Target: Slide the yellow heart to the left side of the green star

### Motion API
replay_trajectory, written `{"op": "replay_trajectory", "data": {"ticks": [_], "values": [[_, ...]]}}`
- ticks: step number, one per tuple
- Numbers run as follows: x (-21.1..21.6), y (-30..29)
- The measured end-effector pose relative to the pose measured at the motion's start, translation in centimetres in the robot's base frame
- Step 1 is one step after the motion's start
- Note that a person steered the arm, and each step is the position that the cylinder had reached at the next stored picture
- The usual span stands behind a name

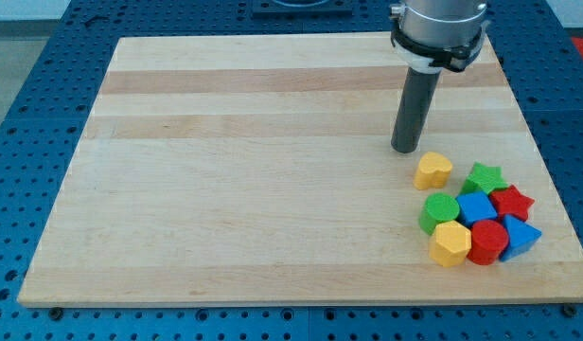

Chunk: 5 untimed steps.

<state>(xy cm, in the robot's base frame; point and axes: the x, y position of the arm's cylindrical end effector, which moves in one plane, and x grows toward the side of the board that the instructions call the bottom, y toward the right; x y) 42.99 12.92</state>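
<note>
The yellow heart (432, 170) lies on the wooden board at the view's right, just left of and slightly above the green star (483, 178), with a small gap between them. My tip (405, 150) rests on the board just above and to the left of the yellow heart, close to it but apart. The rod rises to the arm's grey end at the view's top.
Below the star sits a tight cluster: a green round block (439, 212), a blue cube (476, 207), a red star (512, 202), a yellow hexagon (450, 243), a red block (487, 241) and a blue triangle (521, 236). The board's right edge (542, 161) is near.
</note>
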Motion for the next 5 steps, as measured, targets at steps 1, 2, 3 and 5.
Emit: {"op": "replay_trajectory", "data": {"ticks": [1,2,3,5], "values": [[1.4,0.2],[3.1,0.3],[3.7,0.3],[3.8,0.4]]}}
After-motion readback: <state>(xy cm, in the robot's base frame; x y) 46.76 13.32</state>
